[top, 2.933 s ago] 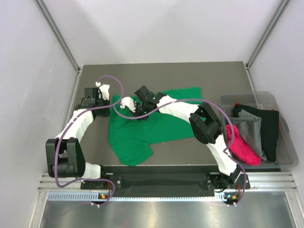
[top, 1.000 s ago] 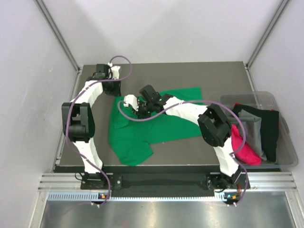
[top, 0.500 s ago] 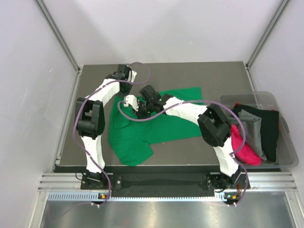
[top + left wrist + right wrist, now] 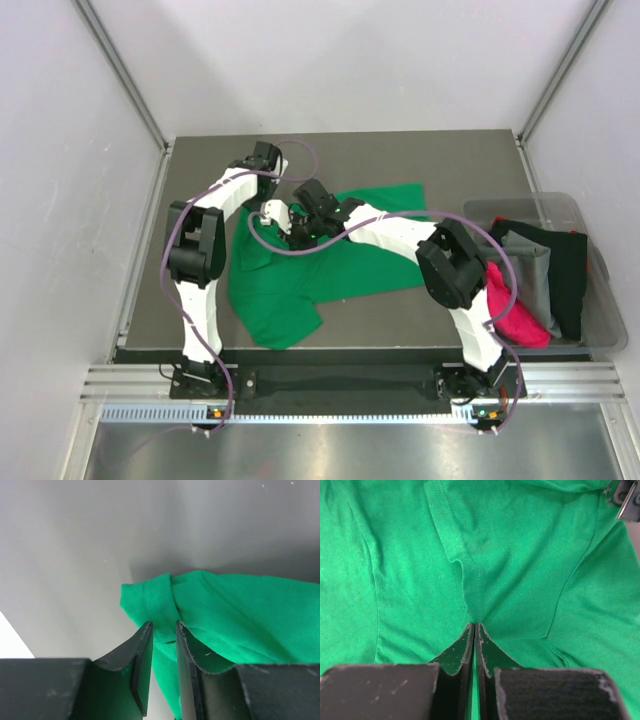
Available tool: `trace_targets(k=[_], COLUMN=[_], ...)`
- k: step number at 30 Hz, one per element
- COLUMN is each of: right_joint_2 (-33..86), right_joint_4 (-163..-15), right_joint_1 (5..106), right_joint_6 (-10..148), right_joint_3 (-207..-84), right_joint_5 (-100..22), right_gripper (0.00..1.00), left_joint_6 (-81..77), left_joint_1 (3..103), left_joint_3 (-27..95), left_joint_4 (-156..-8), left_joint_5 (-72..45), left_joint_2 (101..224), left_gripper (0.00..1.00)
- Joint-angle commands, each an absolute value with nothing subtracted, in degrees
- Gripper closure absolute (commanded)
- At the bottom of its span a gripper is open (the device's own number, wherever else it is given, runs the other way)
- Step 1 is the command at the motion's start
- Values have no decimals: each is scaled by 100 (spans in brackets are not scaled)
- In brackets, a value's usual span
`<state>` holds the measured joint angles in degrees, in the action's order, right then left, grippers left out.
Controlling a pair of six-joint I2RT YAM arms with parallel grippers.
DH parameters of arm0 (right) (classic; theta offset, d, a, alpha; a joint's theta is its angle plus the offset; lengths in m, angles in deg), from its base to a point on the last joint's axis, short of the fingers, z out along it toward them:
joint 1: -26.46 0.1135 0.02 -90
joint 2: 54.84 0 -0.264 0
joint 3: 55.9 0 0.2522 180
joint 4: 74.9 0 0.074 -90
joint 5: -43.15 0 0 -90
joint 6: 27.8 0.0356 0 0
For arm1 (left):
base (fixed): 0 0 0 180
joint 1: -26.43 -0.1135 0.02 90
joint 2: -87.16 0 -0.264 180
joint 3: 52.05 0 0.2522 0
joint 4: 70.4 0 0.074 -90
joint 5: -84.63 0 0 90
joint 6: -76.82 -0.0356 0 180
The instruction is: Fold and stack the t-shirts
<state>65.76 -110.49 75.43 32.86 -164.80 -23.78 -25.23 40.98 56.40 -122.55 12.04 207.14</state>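
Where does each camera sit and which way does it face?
Top external: overhead behind the bases, looking down at the dark table; both arms show.
Left wrist: on the left arm, facing the bright green fabric t-shirt, its bunched edge; left gripper slightly open.
Right wrist: looking down at the shirt; right gripper pinching it.
Shared: all show that shirt.

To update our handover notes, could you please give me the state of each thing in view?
Green shirt: spread on the table, unfolded, rumpled.
Left pincer: slightly open at the shirt's bunched edge.
Right pincer: shut on a fold of the green shirt.
Bin: holds crumpled shirts, pink, grey and black.
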Motion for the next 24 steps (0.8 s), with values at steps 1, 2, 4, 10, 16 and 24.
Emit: trace_targets(k=[1, 2, 4, 10, 16, 24], right_joint_2=[6566, 6557, 6566, 6610, 6636, 6680], right_joint_4=[-10826, -10826, -10826, -10818, -10818, -10817], right_joint_1=[7532, 7541, 7541, 7532, 7532, 7532], right_joint_6=[3320, 3329, 3329, 3329, 3320, 3338], right_joint_3=[-16503, -16511, -16503, -16511, -16511, -16529], right_joint_5=[-2180, -2180, -2180, -2171, -2180, -2189], right_gripper=[100, 100, 100, 100, 100, 100], left_joint_6=[-2522, -2504, -2504, -2504, -2522, -2513], left_joint_1=[4129, 4129, 4129, 4137, 4137, 4137], left_joint_3=[5935, 5953, 5970, 5935, 5979, 5962], left_joint_4=[-12345, -12345, -12336, -12353, -12371, -12345], left_joint_5=[1309, 1300, 1309, 1326, 1379, 1414], left_joint_2=[20809, 20827, 20862, 20862, 20976, 20889], left_gripper=[70, 70, 70, 70, 76, 100])
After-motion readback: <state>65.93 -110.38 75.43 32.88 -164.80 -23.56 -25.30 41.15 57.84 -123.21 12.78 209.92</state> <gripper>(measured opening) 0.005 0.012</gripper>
